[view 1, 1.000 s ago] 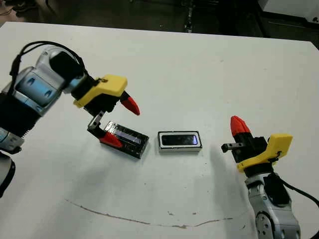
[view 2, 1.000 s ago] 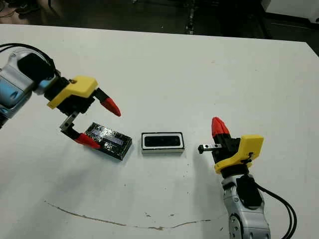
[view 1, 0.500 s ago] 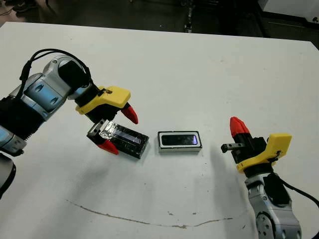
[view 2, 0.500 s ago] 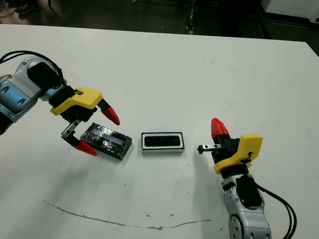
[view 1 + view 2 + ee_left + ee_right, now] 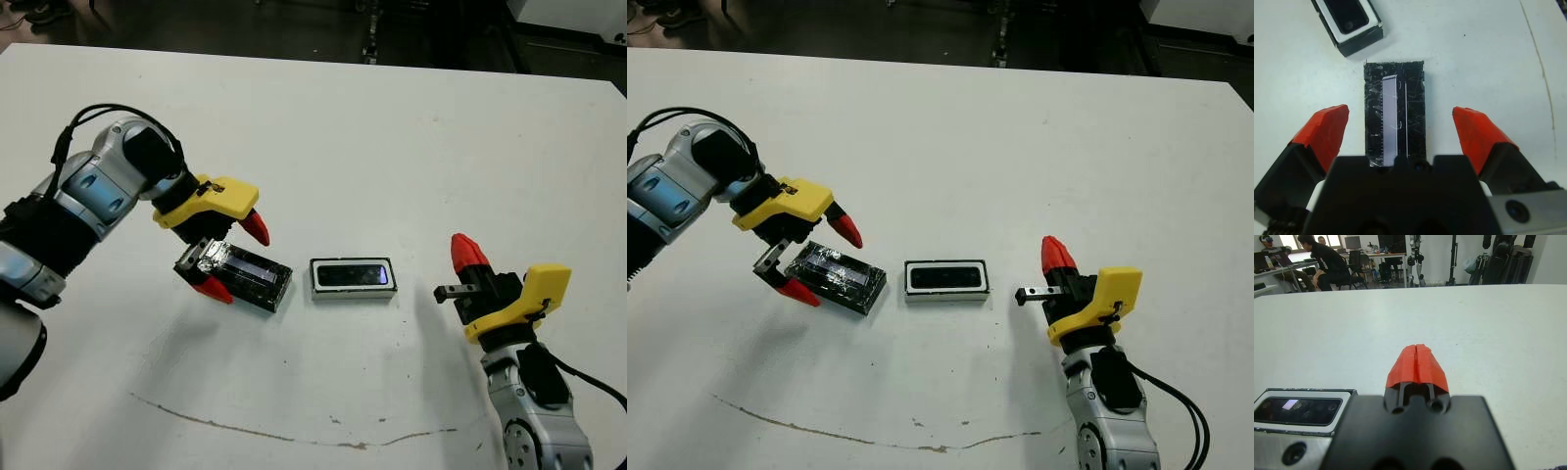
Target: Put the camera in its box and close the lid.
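The camera (image 5: 353, 273), flat and black with a glossy face, lies inside the white-lined box (image 5: 353, 295) at the table's middle. Just left of the box the black lid (image 5: 250, 275) rests flat on the table, its pale strip facing up, turned at a slant. My left gripper (image 5: 233, 258) is open and low over the lid's left end, one red finger on each side of it; the left wrist view shows gaps between both fingers (image 5: 1325, 134) and the lid (image 5: 1396, 117). My right gripper (image 5: 468, 253) is shut on nothing, to the right of the box.
A thin brown scratch line (image 5: 294, 437) runs across the white table (image 5: 392, 147) near its front edge. Beyond the far edge lie dark floor and stands. In the right wrist view a seated person (image 5: 1327, 262) and office furniture show far behind the table.
My left gripper has come down and drawn in around the lid's left end, its fingers now straddling it. The lid, box, camera and right arm have not moved.
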You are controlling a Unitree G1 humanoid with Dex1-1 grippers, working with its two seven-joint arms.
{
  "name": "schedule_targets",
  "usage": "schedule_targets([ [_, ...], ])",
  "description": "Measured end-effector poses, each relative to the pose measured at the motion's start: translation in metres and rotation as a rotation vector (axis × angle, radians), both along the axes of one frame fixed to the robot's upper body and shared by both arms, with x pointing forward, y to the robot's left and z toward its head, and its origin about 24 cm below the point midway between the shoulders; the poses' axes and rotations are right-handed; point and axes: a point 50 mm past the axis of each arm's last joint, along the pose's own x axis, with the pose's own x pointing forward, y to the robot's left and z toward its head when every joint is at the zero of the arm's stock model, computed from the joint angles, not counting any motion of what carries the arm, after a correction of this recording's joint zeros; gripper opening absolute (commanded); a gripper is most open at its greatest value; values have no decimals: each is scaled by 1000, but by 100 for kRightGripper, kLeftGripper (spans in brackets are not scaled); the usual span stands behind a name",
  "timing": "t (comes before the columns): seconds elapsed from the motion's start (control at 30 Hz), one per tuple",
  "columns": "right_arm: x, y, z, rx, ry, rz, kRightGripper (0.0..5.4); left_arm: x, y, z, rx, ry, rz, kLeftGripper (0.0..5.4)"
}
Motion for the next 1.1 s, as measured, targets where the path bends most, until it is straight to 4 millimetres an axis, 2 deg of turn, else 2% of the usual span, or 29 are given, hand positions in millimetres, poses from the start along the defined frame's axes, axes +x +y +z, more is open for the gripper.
schedule_targets([
  [0.37,-1,2,-2,5,8,6,2,-1,-1,-10,-9,-7,-42,540],
  [0.87,-2,2,-2,24,11,13,2,0,-1,-14,26,-30,-34,540],
  [1.1,-2,2,-2,33,14,14,2,-2,1,-23,25,-47,-7,540],
])
